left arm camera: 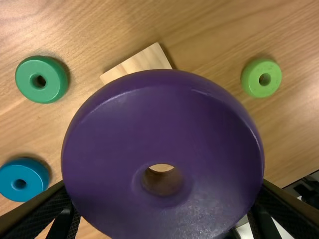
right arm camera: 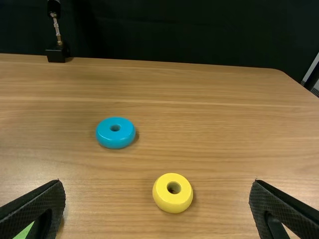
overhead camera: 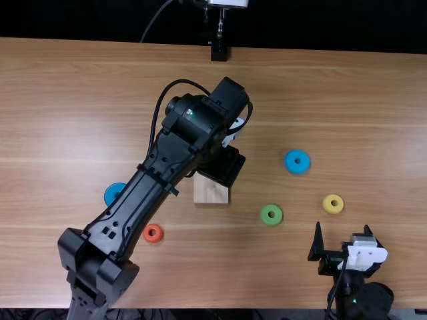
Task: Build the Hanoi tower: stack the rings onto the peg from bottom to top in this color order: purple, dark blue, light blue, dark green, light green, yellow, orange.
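Pincer of the left arm (left arm camera: 163, 186) is closed on the purple ring (left arm camera: 164, 109), gripping it by opposite sides. Beneath this pincer lies the wooden base (left arm camera: 144, 59), partly covered by the ring. Right pincer (overhead camera: 343, 225) stands wide and empty, the yellow ring (right arm camera: 172, 203) just ahead of it. Step in hand is judged the first: seating purple. Next move calls for centring the hole over the peg, lowering level, then releasing; present alignment cannot be told.
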Tool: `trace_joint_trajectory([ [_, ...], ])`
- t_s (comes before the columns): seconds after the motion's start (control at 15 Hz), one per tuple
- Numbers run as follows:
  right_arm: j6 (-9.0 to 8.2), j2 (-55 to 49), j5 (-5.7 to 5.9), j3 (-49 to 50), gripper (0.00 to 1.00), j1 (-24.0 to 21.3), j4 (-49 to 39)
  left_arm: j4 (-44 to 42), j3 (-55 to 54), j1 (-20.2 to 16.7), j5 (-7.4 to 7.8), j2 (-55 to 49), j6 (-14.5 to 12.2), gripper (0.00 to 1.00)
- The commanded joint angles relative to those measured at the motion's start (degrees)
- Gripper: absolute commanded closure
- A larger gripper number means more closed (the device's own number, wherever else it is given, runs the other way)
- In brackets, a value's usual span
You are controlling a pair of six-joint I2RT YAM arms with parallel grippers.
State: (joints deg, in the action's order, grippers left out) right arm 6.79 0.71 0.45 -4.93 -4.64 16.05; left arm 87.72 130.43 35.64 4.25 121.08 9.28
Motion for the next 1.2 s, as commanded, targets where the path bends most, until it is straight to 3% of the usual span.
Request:
trace_joint_trajectory([
  [0.0, -0.04, -0.7, -0.03, 4.0, 0.00, 0.0, 4.0, -0.1, 1.0, 0.3, 0.18, 1.4, 0.6, 1.00],
  [0.67, -0.04, -0.7, -0.03, 4.0, 0.00, 0.0, 4.0, 0.1, 1.7, -0.1, -0.14, 2.4, 0.5, 1.00],
  [0.73, -0.04, -0.7, -0.13, 4.0, 0.00, 0.0, 4.0, 0.1, 1.6, -0.2, -0.24, 2.4, 0.5, 0.76],
  [0.87, -0.04, -0.7, -0.13, 4.0, 0.00, 0.0, 4.0, 0.2, 1.4, -0.3, -0.03, 2.4, 0.6, 0.00],
  [1.13, -0.04, -0.7, -0.13, 4.0, 0.00, 0.0, 4.0, 0.7, 1.1, -0.5, 0.60, 2.4, 0.6, 0.00],
])
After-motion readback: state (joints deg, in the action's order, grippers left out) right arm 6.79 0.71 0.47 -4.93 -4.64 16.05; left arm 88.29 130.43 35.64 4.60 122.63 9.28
